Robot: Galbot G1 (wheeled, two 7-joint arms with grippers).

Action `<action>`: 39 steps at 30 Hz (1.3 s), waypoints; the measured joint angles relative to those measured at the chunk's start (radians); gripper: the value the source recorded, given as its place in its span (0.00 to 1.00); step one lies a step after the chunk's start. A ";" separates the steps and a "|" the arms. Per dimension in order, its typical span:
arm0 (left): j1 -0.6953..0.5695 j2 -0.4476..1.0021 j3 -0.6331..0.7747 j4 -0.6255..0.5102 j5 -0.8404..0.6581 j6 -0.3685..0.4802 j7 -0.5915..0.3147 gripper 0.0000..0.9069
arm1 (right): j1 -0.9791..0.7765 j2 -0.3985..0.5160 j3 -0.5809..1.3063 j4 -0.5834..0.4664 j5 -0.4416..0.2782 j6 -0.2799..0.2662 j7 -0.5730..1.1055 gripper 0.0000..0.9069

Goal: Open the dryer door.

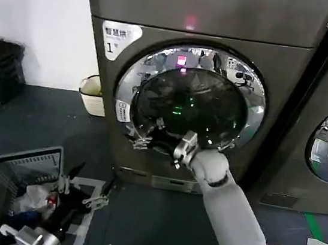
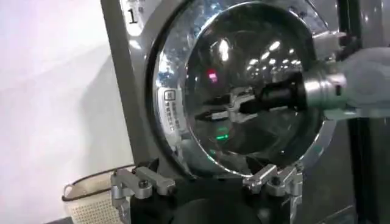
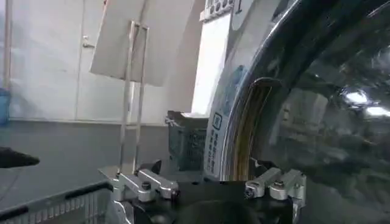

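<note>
Your right hand (image 1: 150, 137) is reaching, fingers spread, to the seven o'clock edge of the round chrome-ringed dark-glass dryer door (image 1: 191, 99), probably seeking a pull edge. The door is sitting almost shut. Your left hand (image 1: 85, 194) is idling open low.

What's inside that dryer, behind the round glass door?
The dryer door is dark tinted glass showing mostly reflections, so the drum's contents cannot be seen. The right gripper is at its lower rim.

The light is bright. Ceiling lamps make bright glare spots on the dryer door (image 1: 191, 102) glass and chrome ring. The left wrist view is slightly blurred.
</note>
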 joint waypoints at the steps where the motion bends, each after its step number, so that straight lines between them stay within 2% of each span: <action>1: 0.001 0.000 0.000 -0.002 0.000 0.000 0.000 1.00 | 0.005 0.004 -0.004 -0.007 -0.001 0.004 0.000 1.00; 11: 0.013 0.000 0.001 -0.017 -0.002 0.009 0.001 1.00 | 0.040 0.032 -0.047 -0.079 0.002 -0.002 -0.012 1.00; 16: 0.016 0.001 -0.001 -0.026 -0.011 0.010 -0.001 1.00 | 0.036 0.031 -0.048 -0.071 0.040 -0.025 -0.078 1.00; 25: 0.009 -0.002 -0.018 -0.021 0.000 0.020 -0.014 1.00 | 0.010 0.005 -0.028 -0.009 0.053 -0.021 -0.138 1.00; 36: -0.022 0.025 -0.094 -0.013 -0.033 0.106 0.007 1.00 | -0.041 -0.045 -0.014 0.107 0.052 -0.016 -0.237 1.00; 39: -0.040 0.034 -0.126 -0.004 -0.095 0.156 0.062 1.00 | -0.049 -0.062 -0.003 0.125 0.086 -0.042 -0.297 1.00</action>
